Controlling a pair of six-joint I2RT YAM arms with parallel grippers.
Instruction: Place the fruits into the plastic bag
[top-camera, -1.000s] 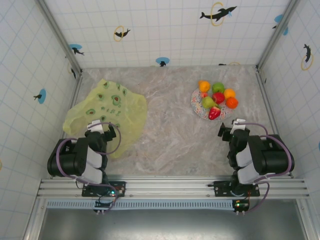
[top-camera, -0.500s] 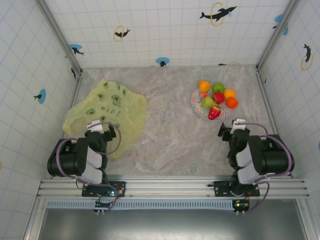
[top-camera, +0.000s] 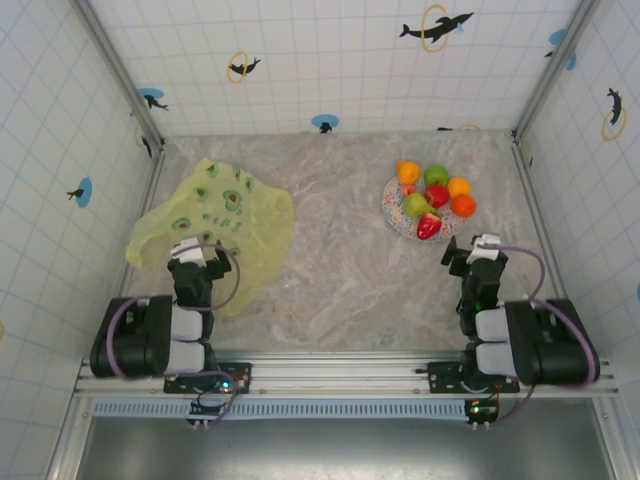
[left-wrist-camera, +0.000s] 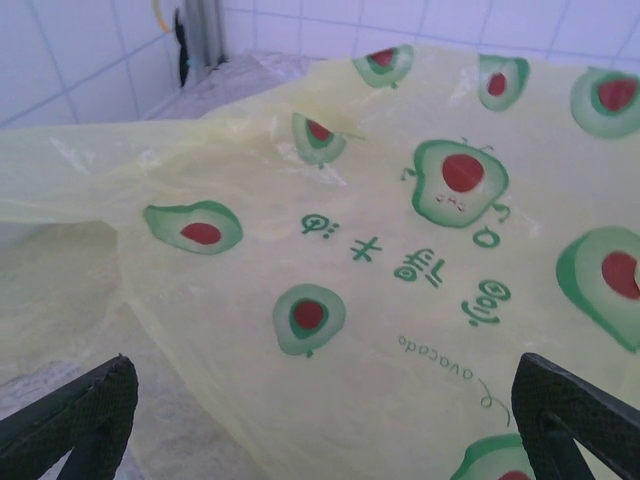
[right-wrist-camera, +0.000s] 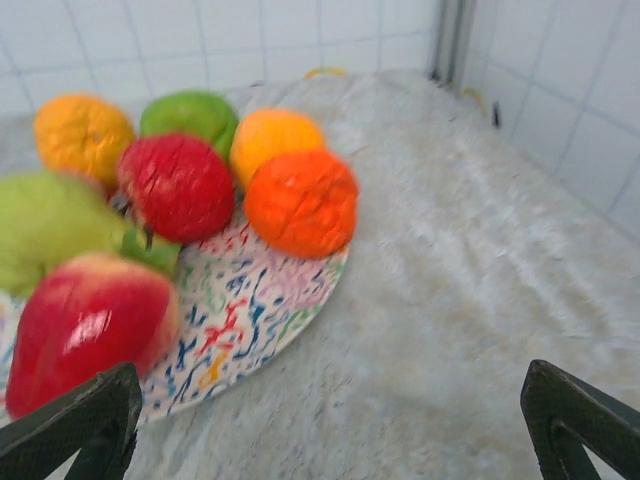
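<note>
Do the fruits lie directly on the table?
No, the fruits sit together on the plate.

Setting: a lab robot test cell, not a home, shown by an enclosure of white grid-patterned walls with dolphin decals (scattered over all three sides), metal corner posts, a marble-patterned surface, and an aluminium rail carrying two bolted arm bases.

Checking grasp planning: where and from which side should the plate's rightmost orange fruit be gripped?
Probably grip the orange fruit across its round middle, from above on its open right side; the red fruit and yellow fruit crowd its left and back.
</note>
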